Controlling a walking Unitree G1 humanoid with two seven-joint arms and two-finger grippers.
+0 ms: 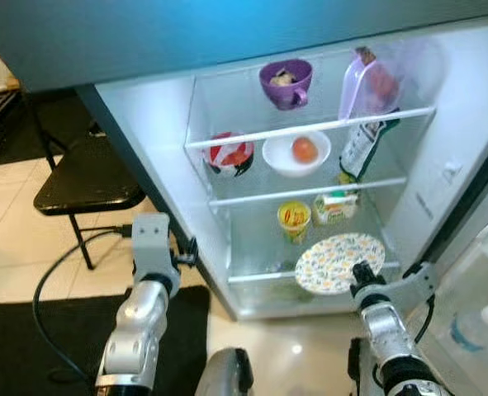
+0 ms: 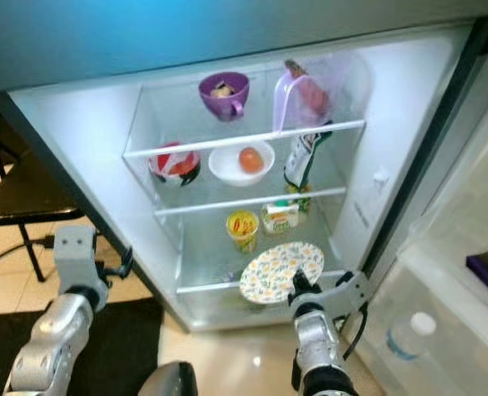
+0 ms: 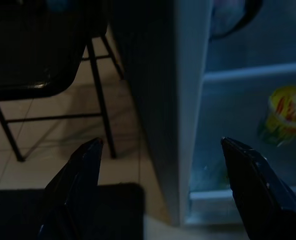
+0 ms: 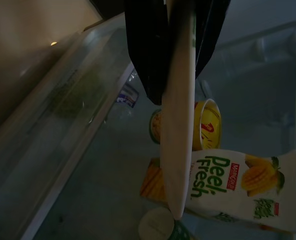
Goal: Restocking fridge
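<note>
Your right claw [image 4: 180, 50] is pinched tight on the rim of the plate [image 1: 340, 262], one black finger on each face of it. In the wrist view you only get the plate edge-on, a pale cream strip running away from the fingers, so the pattern is hidden there. From the head cameras you can see it properly: round, white with a busy little floral print in yellows and blues, tilted up toward you and sitting at the front lip of the lower fridge shelf [image 1: 310, 276]. Whether it's actually resting on the glass or just hovering over it, you can't really tell.

Past the plate edge there's a yellow cup [image 4: 208, 125] and a juice carton [image 4: 238, 187] lying sideways in that view, label reading Peel Fresh. Something green sits under the shelf but it's too blurry to name.

Your left claw [image 3: 163, 190] is spread wide with nothing in it, hanging outside the fridge by its left wall, with a black chair [image 1: 87, 177] beside it. That wrist view is pretty dark.

Higher up: white bowl [image 1: 296, 153] with an orange fruit in it, a red and white container [image 1: 229, 154], a purple cup [image 1: 286, 82], and a lilac jug [image 1: 359, 82] that's washed out by the glare. On the right, a bottle [image 1: 475, 326] in the door is cut off.
</note>
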